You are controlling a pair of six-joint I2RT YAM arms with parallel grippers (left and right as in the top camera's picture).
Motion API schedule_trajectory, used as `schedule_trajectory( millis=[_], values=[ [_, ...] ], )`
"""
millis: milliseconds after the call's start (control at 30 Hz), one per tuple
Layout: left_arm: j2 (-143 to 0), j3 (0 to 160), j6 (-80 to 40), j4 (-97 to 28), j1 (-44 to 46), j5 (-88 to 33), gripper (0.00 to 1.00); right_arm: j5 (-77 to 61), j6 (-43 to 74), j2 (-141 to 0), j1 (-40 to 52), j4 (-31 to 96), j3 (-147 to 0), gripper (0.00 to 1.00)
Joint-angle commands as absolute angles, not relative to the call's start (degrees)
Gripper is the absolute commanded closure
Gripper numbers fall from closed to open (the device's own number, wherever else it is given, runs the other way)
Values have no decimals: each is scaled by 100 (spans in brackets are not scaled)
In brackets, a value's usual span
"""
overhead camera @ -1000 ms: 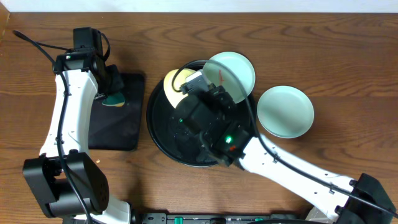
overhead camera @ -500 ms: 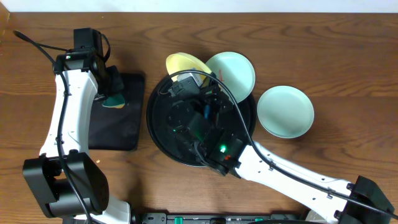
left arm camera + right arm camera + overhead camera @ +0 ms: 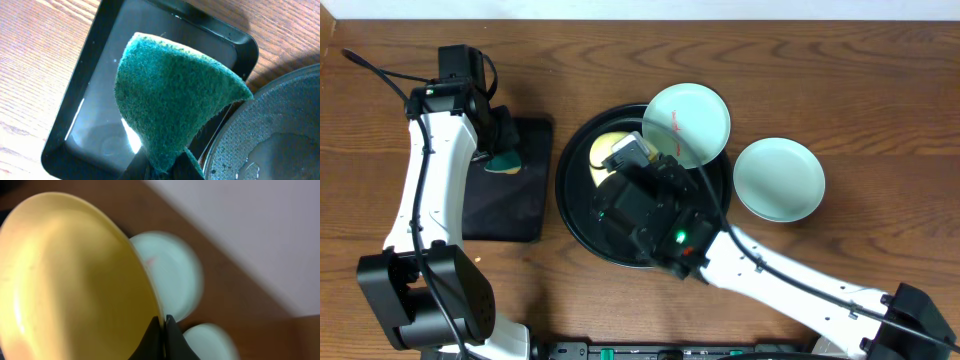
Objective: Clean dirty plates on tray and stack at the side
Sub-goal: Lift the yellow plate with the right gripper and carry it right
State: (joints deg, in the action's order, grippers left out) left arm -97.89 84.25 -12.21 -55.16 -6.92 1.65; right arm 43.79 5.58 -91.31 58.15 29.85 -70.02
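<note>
My right gripper (image 3: 163, 330) is shut on the rim of the pale yellow plate (image 3: 70, 275) and holds it over the round black tray (image 3: 575, 215). In the overhead view the yellow plate (image 3: 605, 150) shows partly under the right arm. A mint-blue plate with thin red smears (image 3: 688, 122) leans on the tray's far right rim. The other mint-blue plate (image 3: 778, 179) lies on the table to the right. My left gripper (image 3: 167, 167) is shut on a green sponge (image 3: 175, 95) above the rectangular black tray (image 3: 90, 125).
The rectangular black tray (image 3: 510, 185) lies left of the round tray, almost touching it. The round tray's wet rim shows at the right of the left wrist view (image 3: 270, 130). Bare wooden table lies all around.
The right gripper has swung the yellow plate from the tray's far rim back down over the tray. The left arm and sponge have not moved.
</note>
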Motion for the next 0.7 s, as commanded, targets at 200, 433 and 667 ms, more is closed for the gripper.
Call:
schedule_trajectory(
  millis=[200,433,667],
  values=[
    [-9806,8455,-1271,-5527,-705,189,93,-8,1673,-8648,4139,3063,-7085,99],
    [-9806,8455,-1271,-5527,-705,189,92,-1573,1927,-7898,1601,3892,-7083,99],
    [-9806,8455,-1273,-5524,-705,189,92,-1177,1566,-7896,-316,5074,-7052,99]
  ],
)
